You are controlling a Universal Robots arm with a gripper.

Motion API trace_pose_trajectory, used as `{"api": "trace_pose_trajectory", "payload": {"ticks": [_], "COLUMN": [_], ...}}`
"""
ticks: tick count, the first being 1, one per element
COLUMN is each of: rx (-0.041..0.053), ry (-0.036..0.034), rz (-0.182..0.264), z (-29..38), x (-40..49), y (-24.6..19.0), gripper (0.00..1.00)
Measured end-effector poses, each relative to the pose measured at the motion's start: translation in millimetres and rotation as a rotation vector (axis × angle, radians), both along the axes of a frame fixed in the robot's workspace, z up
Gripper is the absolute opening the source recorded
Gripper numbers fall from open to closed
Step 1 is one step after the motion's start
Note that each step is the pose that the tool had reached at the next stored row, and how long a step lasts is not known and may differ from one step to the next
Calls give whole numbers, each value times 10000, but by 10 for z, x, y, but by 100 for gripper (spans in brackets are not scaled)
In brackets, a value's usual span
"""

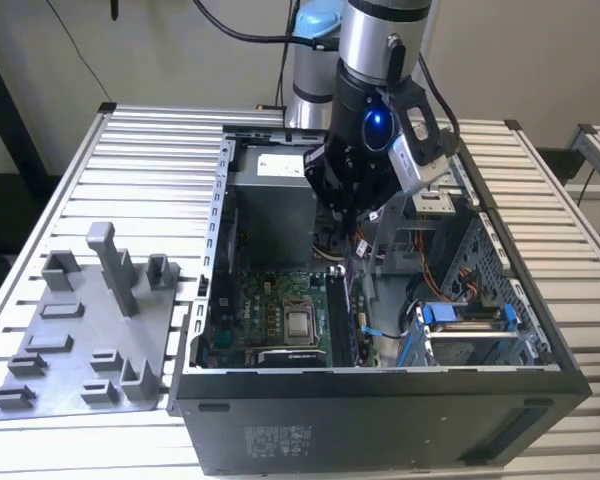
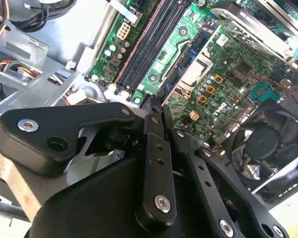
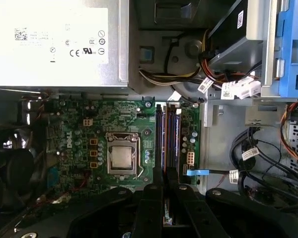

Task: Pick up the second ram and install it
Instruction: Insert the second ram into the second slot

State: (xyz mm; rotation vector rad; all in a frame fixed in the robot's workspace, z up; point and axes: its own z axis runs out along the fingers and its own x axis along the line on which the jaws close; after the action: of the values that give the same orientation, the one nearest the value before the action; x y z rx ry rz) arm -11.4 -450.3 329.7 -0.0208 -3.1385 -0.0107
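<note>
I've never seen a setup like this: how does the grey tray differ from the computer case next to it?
The tray is light grey; the case is black. The tray is a flat plate with short upright blocks; the case is a deep open box holding a green board. The tool hangs over the case, away from the tray. Both rest on the slatted table.

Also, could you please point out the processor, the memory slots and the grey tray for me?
Processor [image 3: 122,157]: first wrist view, middle of its metal lid.
Memory slots [image 3: 171,136]: first wrist view, midway along one long slot.
Grey tray [image 1: 65,375]: exterior view, bare flat part of its base.
</note>
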Motion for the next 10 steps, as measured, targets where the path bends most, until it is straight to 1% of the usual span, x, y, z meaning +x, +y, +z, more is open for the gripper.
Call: {"api": "trace_pose_trajectory", "payload": {"ticks": [4, 10], "rx": [0, 1], "ry": [31, 34], "rz": [-55, -142], "z": [-59, -167], "x": [0, 0], "y": [0, 0], "gripper": [14, 14]}}
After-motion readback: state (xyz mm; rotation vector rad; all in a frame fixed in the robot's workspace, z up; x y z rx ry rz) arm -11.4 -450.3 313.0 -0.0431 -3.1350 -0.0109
